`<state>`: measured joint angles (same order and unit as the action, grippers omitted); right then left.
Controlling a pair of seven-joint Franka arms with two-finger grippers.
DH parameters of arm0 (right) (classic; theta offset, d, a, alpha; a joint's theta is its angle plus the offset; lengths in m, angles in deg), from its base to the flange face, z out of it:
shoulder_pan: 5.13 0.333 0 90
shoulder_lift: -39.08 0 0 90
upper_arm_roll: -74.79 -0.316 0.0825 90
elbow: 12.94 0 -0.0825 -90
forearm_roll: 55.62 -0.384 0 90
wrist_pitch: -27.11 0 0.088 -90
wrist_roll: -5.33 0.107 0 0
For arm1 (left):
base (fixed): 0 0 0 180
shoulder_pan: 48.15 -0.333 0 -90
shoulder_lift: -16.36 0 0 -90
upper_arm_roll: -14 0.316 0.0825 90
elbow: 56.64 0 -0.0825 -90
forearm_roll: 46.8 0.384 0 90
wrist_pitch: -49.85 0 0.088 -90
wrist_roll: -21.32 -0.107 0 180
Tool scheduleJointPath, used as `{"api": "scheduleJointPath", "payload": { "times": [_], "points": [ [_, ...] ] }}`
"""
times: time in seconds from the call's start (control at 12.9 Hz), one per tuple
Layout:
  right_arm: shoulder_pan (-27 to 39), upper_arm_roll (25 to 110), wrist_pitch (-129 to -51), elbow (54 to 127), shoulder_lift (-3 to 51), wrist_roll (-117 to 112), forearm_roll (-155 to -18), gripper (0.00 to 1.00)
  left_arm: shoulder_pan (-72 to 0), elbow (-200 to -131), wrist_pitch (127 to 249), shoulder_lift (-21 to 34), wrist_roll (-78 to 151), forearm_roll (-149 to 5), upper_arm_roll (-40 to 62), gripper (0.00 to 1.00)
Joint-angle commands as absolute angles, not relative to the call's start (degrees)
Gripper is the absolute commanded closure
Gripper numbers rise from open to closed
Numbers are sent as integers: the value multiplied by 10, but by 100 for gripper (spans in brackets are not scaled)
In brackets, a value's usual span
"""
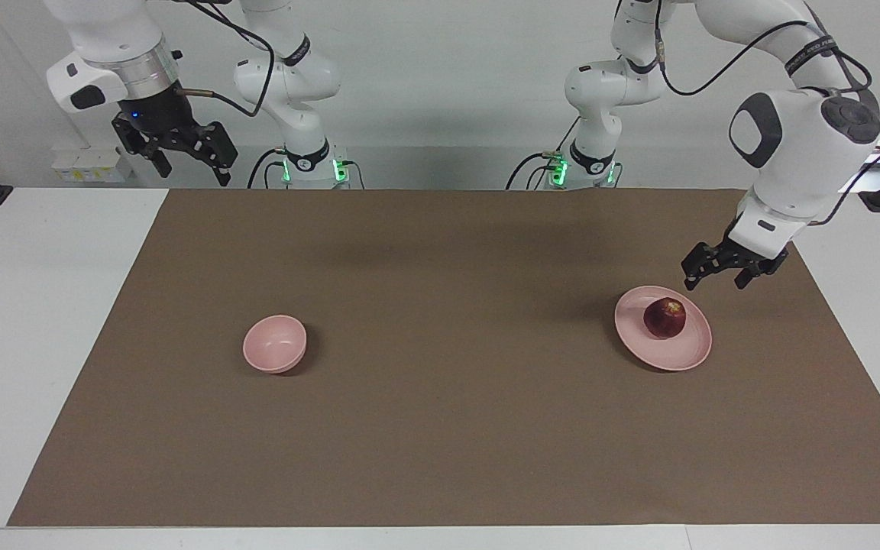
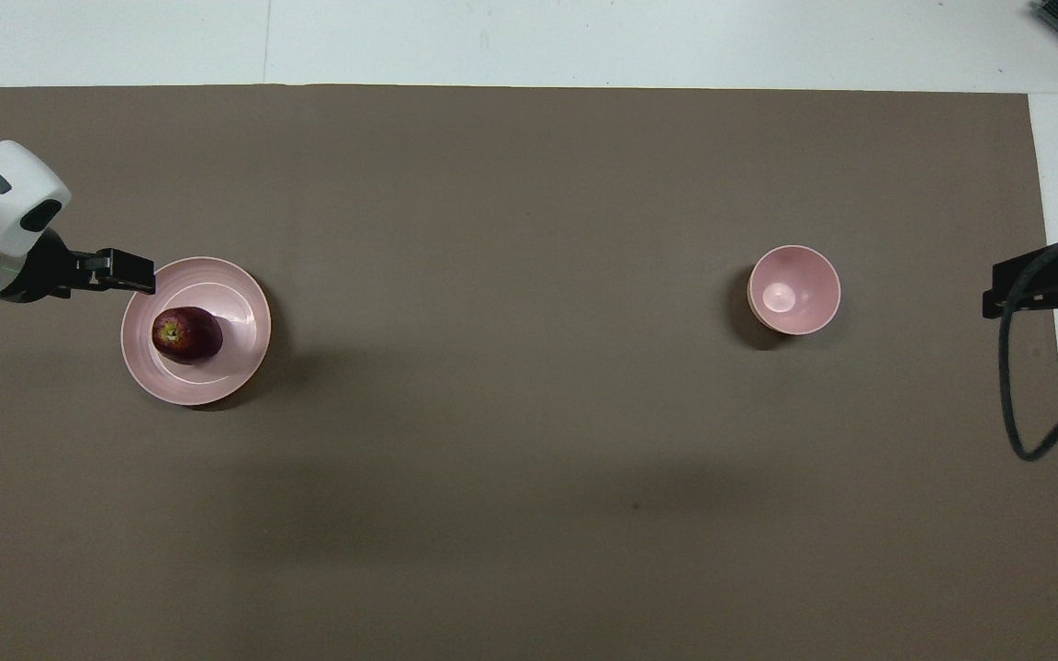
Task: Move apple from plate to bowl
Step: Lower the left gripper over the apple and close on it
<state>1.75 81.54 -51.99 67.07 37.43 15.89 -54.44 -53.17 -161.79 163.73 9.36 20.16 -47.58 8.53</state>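
apple (image 1: pixel 664 318) on plate (image 1: pixel 684 354), left end effector (image 1: pixel 713 280) open just above

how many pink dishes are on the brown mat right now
2. The plate, with the apple on it, lies toward the left arm's end; the bowl sits toward the right arm's end. Nothing seems hidden.

Apple (image 1: pixel 664 318) on plate (image 1: pixel 677 353), bowl (image 1: pixel 274 345) toward right arm's end.

No readable text, label, brand, number or sign is showing in either view. The black bands on the arms are carrying pale lettering, but it is too small to make out.
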Motion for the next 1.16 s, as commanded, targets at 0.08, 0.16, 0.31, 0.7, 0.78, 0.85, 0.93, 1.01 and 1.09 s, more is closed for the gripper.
{"api": "scheduleJointPath", "payload": {
  "times": [0.08, 0.16, 0.31, 0.7, 0.78, 0.85, 0.93, 1.01, 1.09],
  "points": [
    [13, 813, -517, 680, 385, 163, -546, 0, -534, -1650, 1702, 68, 198, -476, 85, 0],
    [13, 813, -516, 680, 384, 163, -546, 0, -531, -1667, 1719, 68, 200, -476, 85, 0],
    [13, 813, -516, 680, 384, 164, -546, 0, -530, -1697, 1739, 67, 201, -476, 85, 0],
    [13, 813, -516, 680, 384, 163, -546, 0, -530, -1730, 1783, 47, 206, -476, 85, 0],
    [13, 813, -516, 680, 384, 164, -546, 0, -530, -1733, 1784, 40, 210, -477, 85, 0],
    [13, 813, -517, 680, 384, 164, -546, 0, -530, -1735, 1792, 35, 209, -476, 85, 0],
    [13, 813, -517, 680, 384, 164, -546, 0, -531, -1736, 1794, 35, 209, -476, 85, 0],
    [13, 813, -517, 680, 384, 163, -546, 0, -531, -1736, 1793, 35, 210, -476, 85, 0],
    [13, 813, -516, 680, 384, 163, -546, 0, -530, -1736, 1791, 35, 211, -476, 85, 14]
  ]
}}
